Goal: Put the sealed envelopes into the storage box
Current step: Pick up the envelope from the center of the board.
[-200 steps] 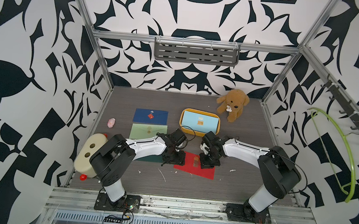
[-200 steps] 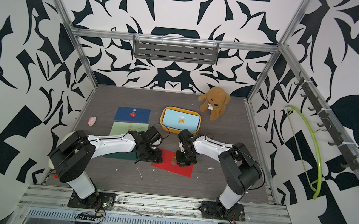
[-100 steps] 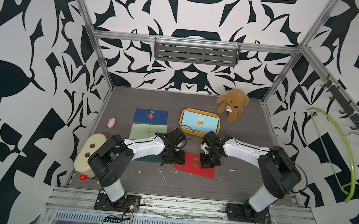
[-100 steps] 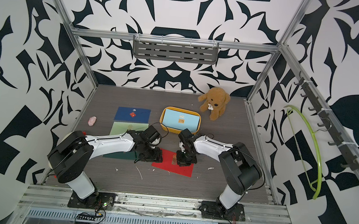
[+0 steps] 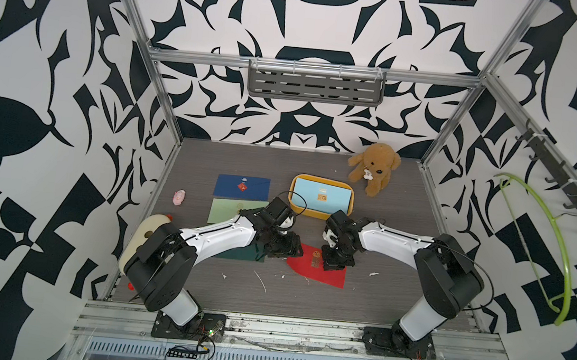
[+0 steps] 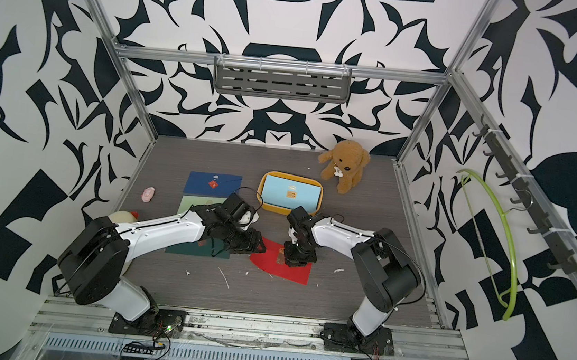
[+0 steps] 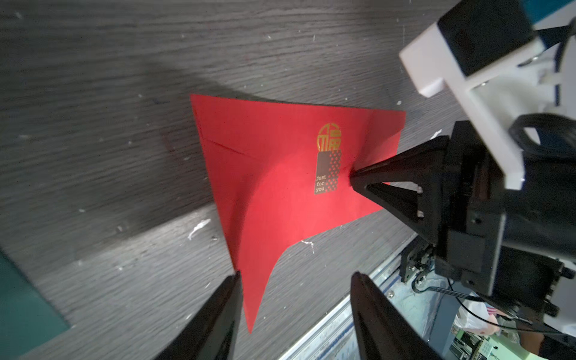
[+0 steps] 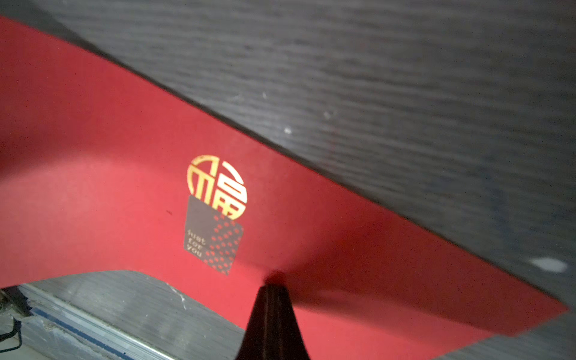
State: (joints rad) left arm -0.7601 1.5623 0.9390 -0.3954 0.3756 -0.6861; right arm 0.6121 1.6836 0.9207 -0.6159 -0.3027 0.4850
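The left arm (image 5: 216, 239) and the right arm (image 5: 391, 239) share one build. Each has a smooth white shell on its long link, dotted with small dark screws, set between bulky black joint housings. Each is mounted on a flat black base plate (image 5: 190, 324). The jaws are matt black and taper to a point, with triangular cut-outs in their sides. On the right wrist a white angular bracket (image 7: 452, 62) carries a black camera block, and a black cable (image 7: 536, 117) curls beside it.
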